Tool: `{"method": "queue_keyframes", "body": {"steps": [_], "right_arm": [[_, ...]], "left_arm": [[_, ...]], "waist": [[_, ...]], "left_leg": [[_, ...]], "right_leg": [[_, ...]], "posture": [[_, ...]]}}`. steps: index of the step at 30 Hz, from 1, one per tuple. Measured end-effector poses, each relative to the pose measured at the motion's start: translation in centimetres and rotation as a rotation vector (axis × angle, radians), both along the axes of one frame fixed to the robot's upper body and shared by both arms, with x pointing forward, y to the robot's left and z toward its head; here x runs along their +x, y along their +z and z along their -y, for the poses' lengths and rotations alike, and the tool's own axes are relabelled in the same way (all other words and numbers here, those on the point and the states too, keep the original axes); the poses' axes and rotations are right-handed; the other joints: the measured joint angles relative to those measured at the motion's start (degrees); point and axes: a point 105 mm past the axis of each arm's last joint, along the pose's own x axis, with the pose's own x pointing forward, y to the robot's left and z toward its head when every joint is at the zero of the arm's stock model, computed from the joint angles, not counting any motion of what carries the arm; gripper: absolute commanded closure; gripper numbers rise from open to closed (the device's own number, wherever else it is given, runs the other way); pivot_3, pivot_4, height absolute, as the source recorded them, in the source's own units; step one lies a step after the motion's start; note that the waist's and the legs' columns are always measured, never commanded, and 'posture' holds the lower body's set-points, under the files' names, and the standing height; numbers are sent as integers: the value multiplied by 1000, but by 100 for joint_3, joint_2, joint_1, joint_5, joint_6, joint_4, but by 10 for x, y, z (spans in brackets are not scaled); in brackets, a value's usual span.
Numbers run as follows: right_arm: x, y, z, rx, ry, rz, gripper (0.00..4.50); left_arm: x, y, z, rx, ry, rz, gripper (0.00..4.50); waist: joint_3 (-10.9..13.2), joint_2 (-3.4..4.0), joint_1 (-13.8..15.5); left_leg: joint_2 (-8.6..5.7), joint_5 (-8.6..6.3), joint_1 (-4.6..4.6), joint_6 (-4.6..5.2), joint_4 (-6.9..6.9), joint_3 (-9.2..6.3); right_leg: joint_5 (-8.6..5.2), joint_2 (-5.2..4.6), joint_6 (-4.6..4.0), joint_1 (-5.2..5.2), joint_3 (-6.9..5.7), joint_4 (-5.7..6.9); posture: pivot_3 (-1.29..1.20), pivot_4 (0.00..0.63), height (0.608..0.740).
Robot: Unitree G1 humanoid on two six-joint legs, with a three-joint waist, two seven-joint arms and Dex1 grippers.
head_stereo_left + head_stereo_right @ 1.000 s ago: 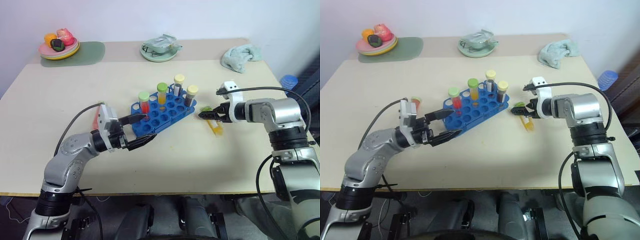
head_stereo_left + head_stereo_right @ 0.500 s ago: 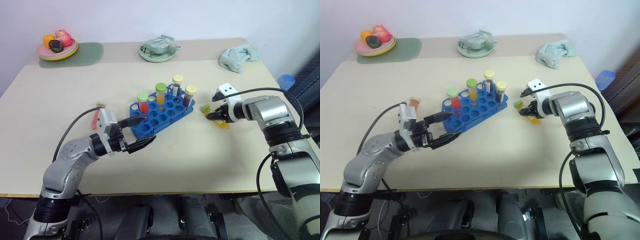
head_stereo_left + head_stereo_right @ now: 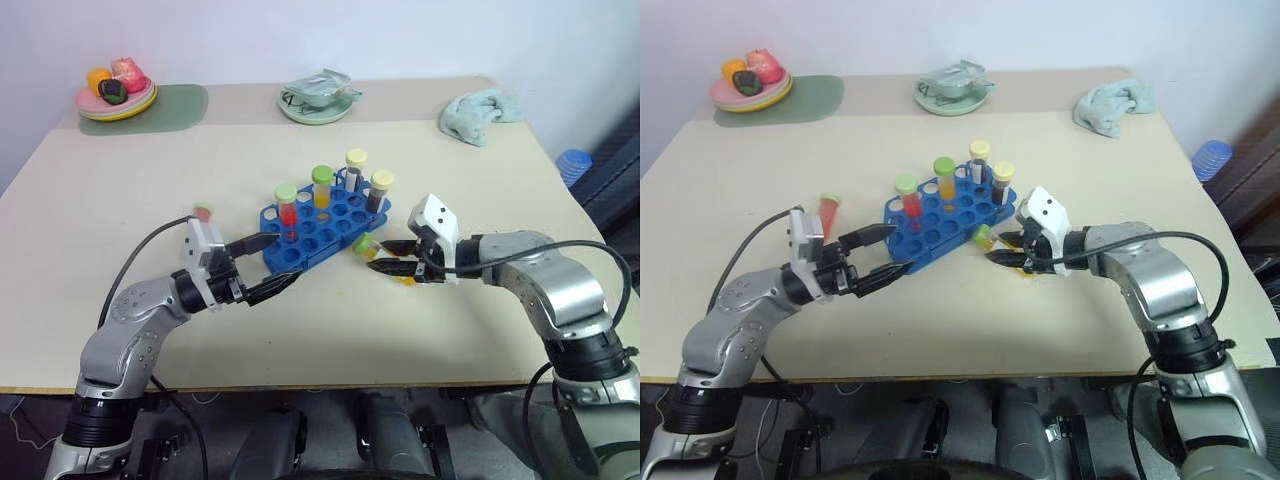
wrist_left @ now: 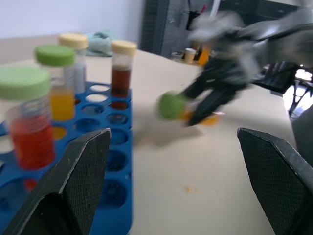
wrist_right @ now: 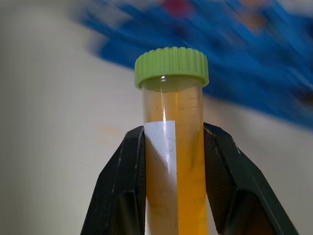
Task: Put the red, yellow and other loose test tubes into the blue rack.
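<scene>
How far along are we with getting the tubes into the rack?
Done: four capped tubes stand in the blue rack, one of them the brown tube with the cream cap. In hand: the right gripper is shut on the yellow tube, off the table beside the rack. Left: the red tube lies on the table beyond the open left gripper.

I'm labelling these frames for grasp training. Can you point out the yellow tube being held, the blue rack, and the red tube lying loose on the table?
yellow tube (image 5: 173,161): right wrist view, clear body between the fingers.
blue rack (image 3: 310,243): left eye view, top plate with empty holes.
red tube (image 3: 827,212): right eye view, middle of its body.
</scene>
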Motion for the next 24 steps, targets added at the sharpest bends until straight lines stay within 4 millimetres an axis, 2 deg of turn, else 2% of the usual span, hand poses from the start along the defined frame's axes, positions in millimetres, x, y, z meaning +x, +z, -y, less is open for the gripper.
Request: {"method": "queue_keyframes", "body": {"steps": [3,8,13,24], "right_arm": [[-4,8,-23,139,24,88,3230],[8,34,-50,391,-22,224,3230],[41,57,-66,673,-151,326,3230],[63,46,-74,859,-196,330,3230]], "left_arm": [[-2,-2,-8,11,17,-5,257],[-1,-1,-19,25,38,-1,257],[5,9,-17,1,56,22,257],[5,19,-16,-20,91,30,257]], "waist": [[0,1,-12],[2,3,1],[2,4,-17],[3,7,-49]], "left_leg": [[4,1,1,-3,-1,1],[3,3,1,-5,0,1],[4,6,1,-10,-3,0],[6,7,1,-12,-8,0]], "right_leg": [[1,5,-2,-1,1,3],[3,6,-5,-2,1,3],[5,12,-9,-7,1,7],[5,16,-10,-13,2,10]], "posture": [[0,150,740],[0,150,740],[0,150,740],[0,150,740]]}}
